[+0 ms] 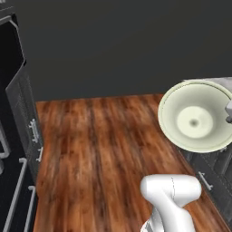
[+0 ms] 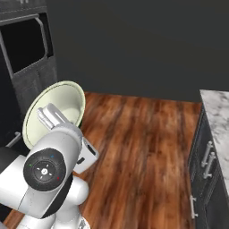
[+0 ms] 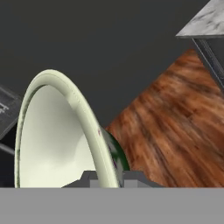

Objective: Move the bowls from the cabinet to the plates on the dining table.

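My gripper (image 3: pixel 107 177) is shut on the rim of one pale cream-green bowl (image 3: pixel 52 135), which I hold up in the air, tipped on its side. In the left base view the bowl (image 1: pixel 195 117) faces the camera at the right, with the gripper (image 1: pixel 228 111) at its right edge. In the right base view the bowl (image 2: pixel 60 105) stands behind my hand, and the gripper (image 2: pixel 46 114) bites its rim. A white marble-look top (image 2: pixel 217 114) with dark grey fronts lies to the right; I cannot tell whether it is the dining table. The plates and the cabinet are out of view.
Brown wood floor (image 1: pixel 99 154) stretches ahead to a dark grey wall (image 1: pixel 118 45). Dark grey units with silver bar handles (image 1: pixel 25 118) line the left side, topped by a black recess (image 2: pixel 27 42). Drawer fronts with short handles (image 2: pixel 206 154) sit under the marble top.
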{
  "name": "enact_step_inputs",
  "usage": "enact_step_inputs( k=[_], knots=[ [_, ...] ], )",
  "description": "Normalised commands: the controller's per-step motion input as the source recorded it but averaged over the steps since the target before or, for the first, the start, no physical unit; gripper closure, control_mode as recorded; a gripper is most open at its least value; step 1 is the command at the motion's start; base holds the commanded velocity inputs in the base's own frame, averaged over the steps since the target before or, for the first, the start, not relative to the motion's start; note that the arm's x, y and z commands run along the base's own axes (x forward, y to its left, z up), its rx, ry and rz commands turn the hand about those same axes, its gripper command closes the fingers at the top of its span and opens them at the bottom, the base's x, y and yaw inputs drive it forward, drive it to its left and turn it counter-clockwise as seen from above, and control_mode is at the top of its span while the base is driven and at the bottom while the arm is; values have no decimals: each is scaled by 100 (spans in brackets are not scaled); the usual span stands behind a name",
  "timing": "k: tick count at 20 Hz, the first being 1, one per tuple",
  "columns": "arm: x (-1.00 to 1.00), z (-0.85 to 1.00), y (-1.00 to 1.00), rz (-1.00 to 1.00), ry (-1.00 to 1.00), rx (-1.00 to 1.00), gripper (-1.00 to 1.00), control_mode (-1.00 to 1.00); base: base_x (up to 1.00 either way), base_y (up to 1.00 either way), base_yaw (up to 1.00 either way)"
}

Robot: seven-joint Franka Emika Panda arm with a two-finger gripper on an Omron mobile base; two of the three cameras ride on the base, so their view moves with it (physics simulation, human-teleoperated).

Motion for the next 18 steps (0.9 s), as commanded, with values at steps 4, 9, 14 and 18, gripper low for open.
enact_step_inputs(
  k=[4,9,14,18],
  knots=[
    [0,0,0,0,0,0,100,100,76,-19,0],
    [0,0,0,0,0,0,100,100,69,-17,0],
    [0,0,0,0,0,0,100,100,69,-14,-1],
    [0,0,0,0,0,0,100,100,23,-2,-1]
  ],
)
